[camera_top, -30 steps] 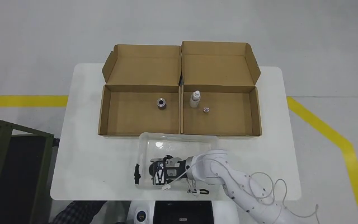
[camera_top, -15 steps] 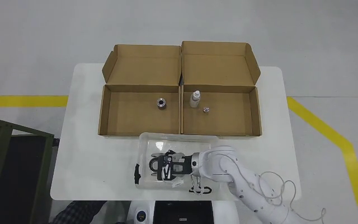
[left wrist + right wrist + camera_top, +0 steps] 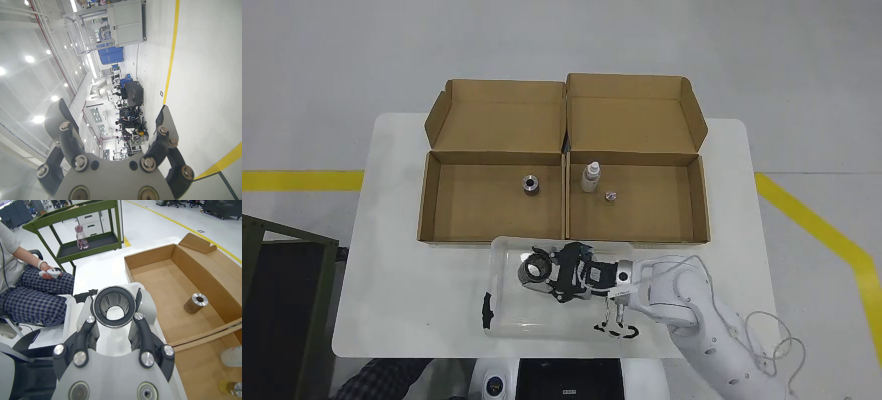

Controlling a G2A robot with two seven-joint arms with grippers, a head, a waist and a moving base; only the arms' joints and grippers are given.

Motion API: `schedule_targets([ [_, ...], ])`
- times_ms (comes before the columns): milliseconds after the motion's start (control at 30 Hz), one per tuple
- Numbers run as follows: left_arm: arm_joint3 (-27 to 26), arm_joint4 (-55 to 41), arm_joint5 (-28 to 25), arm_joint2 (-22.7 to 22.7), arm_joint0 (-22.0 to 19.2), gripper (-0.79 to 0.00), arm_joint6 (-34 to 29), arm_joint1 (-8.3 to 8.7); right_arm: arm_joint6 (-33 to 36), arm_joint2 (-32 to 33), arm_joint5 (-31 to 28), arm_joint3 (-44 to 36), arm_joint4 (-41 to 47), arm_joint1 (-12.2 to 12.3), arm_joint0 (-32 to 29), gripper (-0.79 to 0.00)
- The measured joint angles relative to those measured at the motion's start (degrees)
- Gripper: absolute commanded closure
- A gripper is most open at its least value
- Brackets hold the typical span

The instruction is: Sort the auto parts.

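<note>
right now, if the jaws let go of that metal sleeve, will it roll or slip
The metal sleeve looks rigid and probably fairly heavy, being shiny metal. Its smooth round wall may slip in the jaws, and on its side it would likely roll; on end, like the cylinder in the box, it should stand.

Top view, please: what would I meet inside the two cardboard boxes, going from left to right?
Metal cylinder in the left box → white bottle → small metal part, the last two in the right box.
</note>
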Motion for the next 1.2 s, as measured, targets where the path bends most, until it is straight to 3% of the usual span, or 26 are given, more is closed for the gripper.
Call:
schedule_targets([
  [633, 0.0, 0.0, 0.0, 0.0, 0.0, -0.785, 0.0, 0.00, -2.2, 8.5, 2.5, 0.7, 19.3, 1.2, -1.7, 0.000],
  [1200, 0.0, 0.0, 0.0, 0.0, 0.0, -0.785, 0.0, 0.00, -2.5, 11.0, 2.2, 1.5, 24.9, 1.8, -2.1, 0.000],
])
